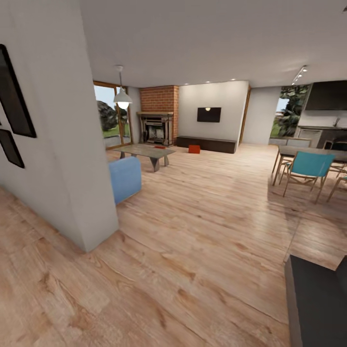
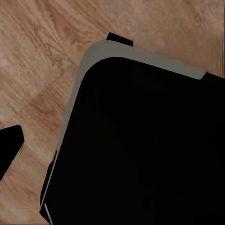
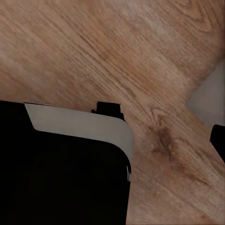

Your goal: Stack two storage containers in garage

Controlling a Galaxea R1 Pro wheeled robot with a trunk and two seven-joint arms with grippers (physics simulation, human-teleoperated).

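- We are approaching the living room; one storage container [image 1: 194, 149] is sitting on the wood floor [image 1: 202, 231] at centre frame, near the fireplace [image 1: 155, 128].
- Tool state: we cannot tell.
- Next: drive closer.

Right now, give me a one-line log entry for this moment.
place: living room, wood floor | container: red-orange, far end by low dark TV bench | second container: not identified | grippers: state unclear | carried: nothing seen

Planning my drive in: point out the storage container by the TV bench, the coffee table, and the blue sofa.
storage container [image 1: 194, 149], head view, its red-orange front face.
coffee table [image 1: 144, 151], head view, middle of its grey top.
blue sofa [image 1: 126, 178], head view, the visible end panel beside the wall corner.
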